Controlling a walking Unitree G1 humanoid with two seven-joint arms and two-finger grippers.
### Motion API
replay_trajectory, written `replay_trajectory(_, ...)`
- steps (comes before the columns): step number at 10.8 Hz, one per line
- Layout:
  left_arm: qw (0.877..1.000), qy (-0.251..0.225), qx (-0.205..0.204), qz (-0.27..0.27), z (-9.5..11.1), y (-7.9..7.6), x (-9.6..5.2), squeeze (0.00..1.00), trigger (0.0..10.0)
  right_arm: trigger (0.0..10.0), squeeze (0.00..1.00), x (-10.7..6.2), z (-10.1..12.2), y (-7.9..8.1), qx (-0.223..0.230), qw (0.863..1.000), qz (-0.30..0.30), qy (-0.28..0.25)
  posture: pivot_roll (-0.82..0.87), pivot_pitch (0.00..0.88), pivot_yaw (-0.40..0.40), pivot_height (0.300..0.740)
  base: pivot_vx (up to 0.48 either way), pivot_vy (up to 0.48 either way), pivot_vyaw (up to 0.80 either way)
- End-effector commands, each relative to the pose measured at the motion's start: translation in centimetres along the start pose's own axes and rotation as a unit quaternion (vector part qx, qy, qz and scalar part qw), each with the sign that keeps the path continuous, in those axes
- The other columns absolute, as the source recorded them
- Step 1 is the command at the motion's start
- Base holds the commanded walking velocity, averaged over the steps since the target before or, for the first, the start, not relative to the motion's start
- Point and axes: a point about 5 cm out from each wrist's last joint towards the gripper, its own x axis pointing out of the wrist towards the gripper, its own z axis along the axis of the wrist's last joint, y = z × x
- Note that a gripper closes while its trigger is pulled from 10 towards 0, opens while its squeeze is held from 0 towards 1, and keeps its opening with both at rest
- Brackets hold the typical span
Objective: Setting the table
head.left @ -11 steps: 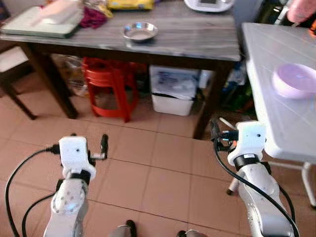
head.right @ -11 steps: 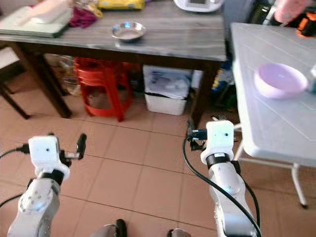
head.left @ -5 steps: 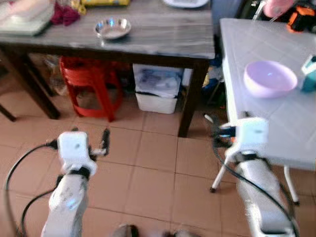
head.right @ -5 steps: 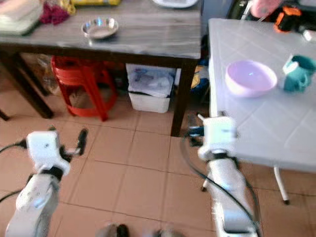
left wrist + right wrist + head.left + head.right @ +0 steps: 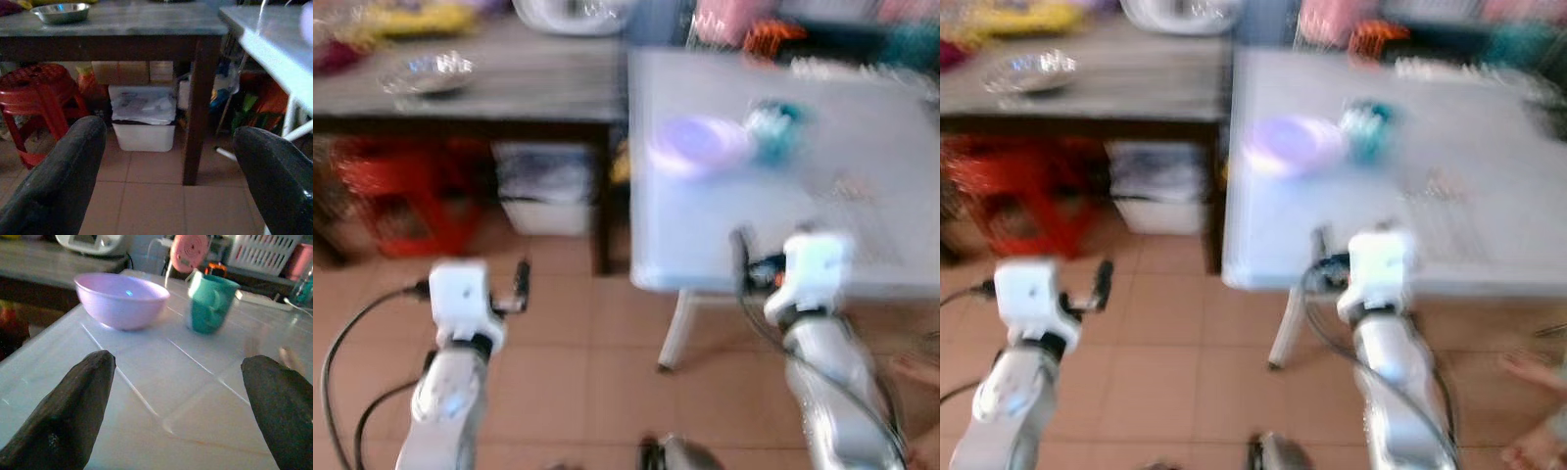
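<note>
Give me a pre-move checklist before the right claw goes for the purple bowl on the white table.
1. Right claw open and empty: ok.
2. Purple bowl upright on the white table: ok.
3. Gap between bowl and teal cup: ok, they stand apart.
4. Head view steady: not ok, both eye views are blurred.
5. Left claw open, out of the way over the floor: ok.
6. Bowl contents: none.

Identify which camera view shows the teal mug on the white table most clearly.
The right wrist view: the teal mug is sharp and close beside the lilac plastic bowl. Both eye views show it as a motion-blurred teal smudge.
</note>
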Motion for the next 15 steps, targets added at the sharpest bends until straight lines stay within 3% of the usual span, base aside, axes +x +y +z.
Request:
replay_trajectory(1, 1.000, 0.000, 0.001, 0.004, 0.0, 0.1, -0.2, 0.00, 10.0, 10.0, 0.00, 0.2, 0.8, -0.1, -0.003, 1.000, 0.000, -0.017, -0.09, 0.189, 0.015, 0.740, 0.000, -0.292, 0.00)
replay_trajectory(9, 0.999, -0.016, -0.027, -0.026, 0.5, -0.7, -0.2, 0.00, 10.0, 10.0, 0.00, 0.1, 1.0, -0.2, -0.018, 1.000, 0.002, -0.022, -0.09, 0.195, 0.016, 0.740, 0.000, 0.000, 0.00)
replay_trajectory(15, 0.998, -0.014, -0.034, -0.044, 0.4, -1.1, -0.2, 0.00, 10.0, 10.0, 0.00, 0.0, 0.6, -0.3, -0.016, 1.000, -0.004, -0.017, -0.09, 0.192, 0.016, 0.740, 0.265, 0.000, 0.14)
